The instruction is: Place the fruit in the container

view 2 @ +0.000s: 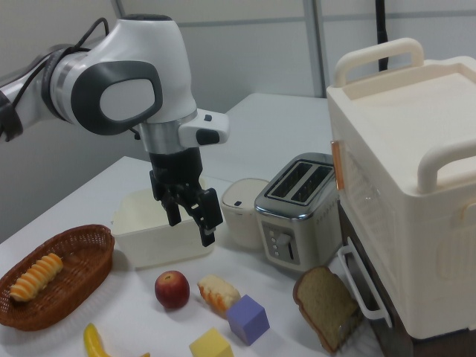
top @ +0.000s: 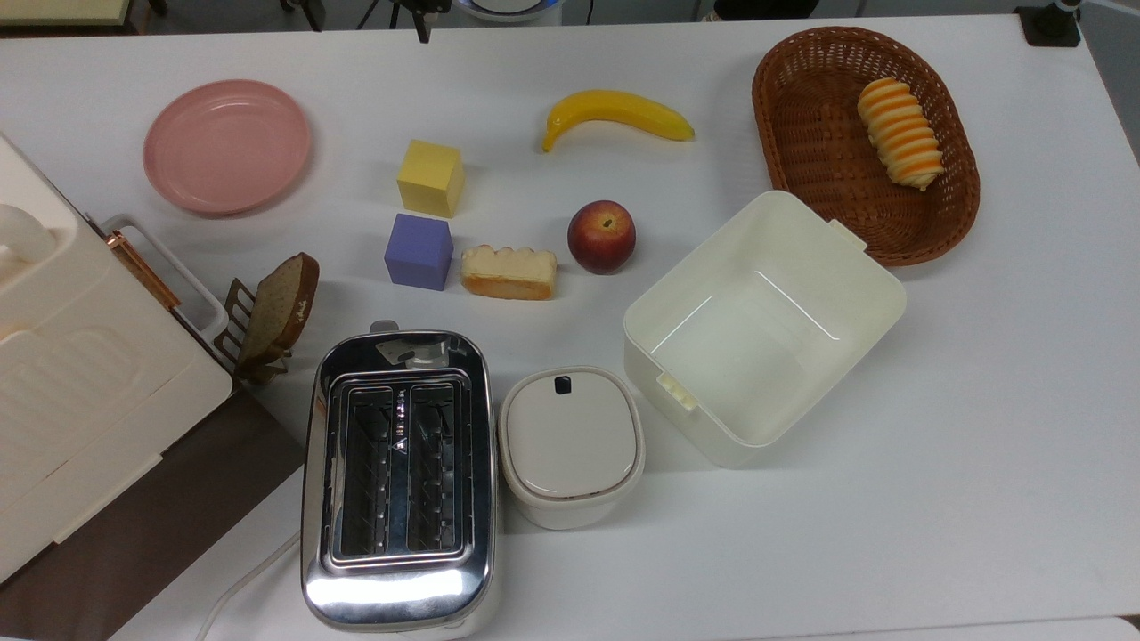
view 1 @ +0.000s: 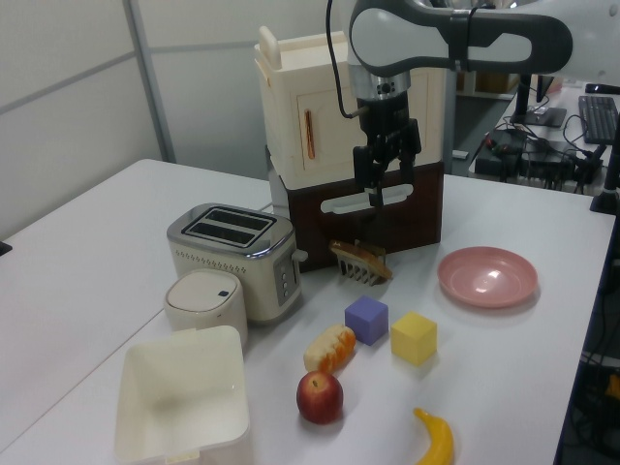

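The fruit (top: 601,236), round and red with yellowish patches, rests on the white table between a cake slice and the container (top: 757,338). The container is a cream-white squarish tub standing open and empty. In the left view the fruit (view 1: 320,397) sits just right of the container (view 1: 184,387). My gripper (view 2: 191,227) hangs open in the air with nothing between its fingers, well above the table. In the right view it only appears to be above the fruit (view 2: 172,289) and in front of the container (view 2: 141,230). In the left view the gripper (view 1: 370,189) hangs above the toast rack.
A banana (top: 616,114), a wicker basket (top: 802,151) with a striped roll, a pink plate (top: 227,145), a yellow cube (top: 431,176), a purple cube (top: 419,251) and a cake slice (top: 508,271) lie around the fruit. A toaster (top: 398,476), a white lidded pot (top: 571,445), a toast rack (top: 272,312) and a cream cabinet (top: 71,374) fill the top view's lower left.
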